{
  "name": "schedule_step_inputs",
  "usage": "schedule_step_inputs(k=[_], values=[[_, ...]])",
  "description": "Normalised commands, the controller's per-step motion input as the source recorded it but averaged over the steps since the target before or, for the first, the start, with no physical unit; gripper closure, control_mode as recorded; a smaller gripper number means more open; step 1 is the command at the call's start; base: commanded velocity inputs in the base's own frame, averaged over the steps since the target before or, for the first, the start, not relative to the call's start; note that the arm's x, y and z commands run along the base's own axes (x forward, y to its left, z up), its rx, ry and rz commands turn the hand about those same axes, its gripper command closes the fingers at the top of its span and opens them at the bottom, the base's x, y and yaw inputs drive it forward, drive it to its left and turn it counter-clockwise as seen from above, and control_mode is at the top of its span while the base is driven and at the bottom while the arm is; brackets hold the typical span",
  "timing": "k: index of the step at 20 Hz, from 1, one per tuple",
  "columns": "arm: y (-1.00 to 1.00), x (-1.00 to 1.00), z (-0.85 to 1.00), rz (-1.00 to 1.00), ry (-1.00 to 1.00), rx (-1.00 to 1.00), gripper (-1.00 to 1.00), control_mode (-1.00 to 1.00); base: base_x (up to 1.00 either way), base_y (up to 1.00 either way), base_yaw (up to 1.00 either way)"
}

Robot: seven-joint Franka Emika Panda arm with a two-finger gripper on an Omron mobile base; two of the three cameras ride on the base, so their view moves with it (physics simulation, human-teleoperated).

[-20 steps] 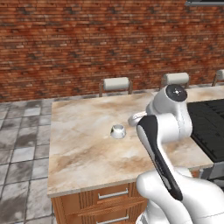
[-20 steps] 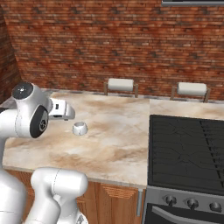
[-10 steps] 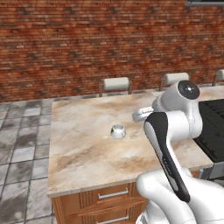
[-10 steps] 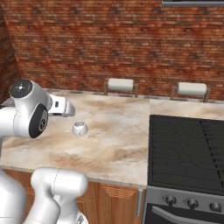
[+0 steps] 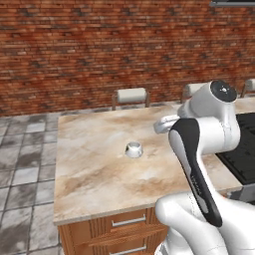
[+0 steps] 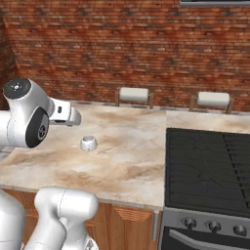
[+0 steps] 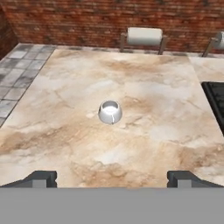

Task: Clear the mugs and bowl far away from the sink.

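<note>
You see the gripper [image 7: 112, 177] spread wide and empty, held above the near part of the marble counter [image 7: 166, 109], with 1 white mug [image 7: 110, 111] alone mid-counter, well left of the stovetop [image 6: 210, 166].

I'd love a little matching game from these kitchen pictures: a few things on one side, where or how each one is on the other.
Things:
1. mug
2. stovetop
3. gripper
4. stool

States or places:
a. open, holding nothing
b. standing alone mid-counter
c. behind the counter, by the brick wall
d. at the counter's right end

Pairs: 1-b, 2-d, 3-a, 4-c
</note>
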Motion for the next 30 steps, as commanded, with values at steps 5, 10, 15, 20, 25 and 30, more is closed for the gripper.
schedule_step_inputs(k=[5, 10, 15, 20, 25, 30], values=[[0.0, 0.0, 0.0, 0.0, 0.0, 0.0, -1.0, 1.0, -0.64, -0.32, -0.43], [0.0, 0.0, 0.0, 0.0, 0.0, 0.0, -1.0, 1.0, -0.22, -0.04, -0.8], [0.0, 0.0, 0.0, 0.0, 0.0, 0.0, -1.0, 1.0, -0.08, 0.0, -0.97], [0.0, 0.0, 0.0, 0.0, 0.0, 0.0, -1.0, 1.0, 0.0, 0.0, -1.0], [0.0, 0.0, 0.0, 0.0, 0.0, 0.0, -1.0, 1.0, -0.02, -0.05, -0.95], [0.0, 0.0, 0.0, 0.0, 0.0, 0.0, -1.0, 1.0, -0.04, -0.09, -0.9]])
